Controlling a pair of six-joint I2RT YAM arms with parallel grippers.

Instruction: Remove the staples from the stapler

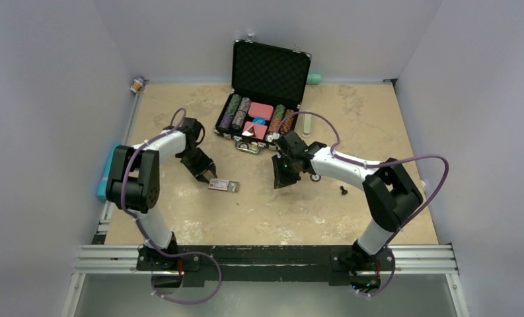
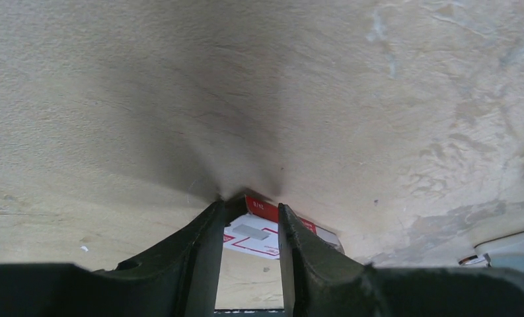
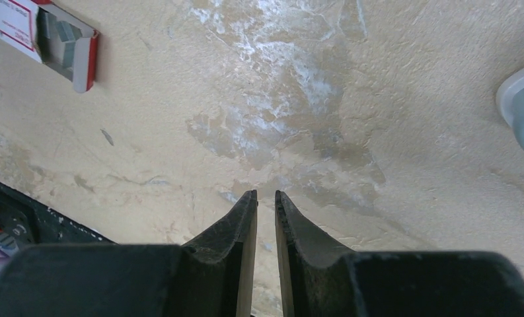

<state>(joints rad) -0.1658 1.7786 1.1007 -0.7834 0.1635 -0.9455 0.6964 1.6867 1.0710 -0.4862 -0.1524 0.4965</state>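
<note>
I cannot find the stapler in any view. A small red-and-white box (image 1: 223, 185) lies on the table left of centre. In the left wrist view a short silver-grey strip, the staples (image 2: 256, 230), shows flat on the box's (image 2: 242, 243) white face. My left gripper (image 1: 208, 174) hangs just above the box's left end, its jaws open (image 2: 249, 206) and nothing between them. In the right wrist view the box's (image 3: 18, 23) open end shows grey inside. My right gripper (image 1: 280, 182) hovers over bare table to the right, its jaws (image 3: 265, 193) a narrow gap apart and empty.
An open black case (image 1: 265, 99) of poker chips stands at the back centre. A small black object (image 1: 343, 190) lies right of my right gripper. A teal object (image 1: 104, 175) sits beyond the table's left edge. A pale blue-white thing (image 3: 523, 99) shows at the right wrist view's edge.
</note>
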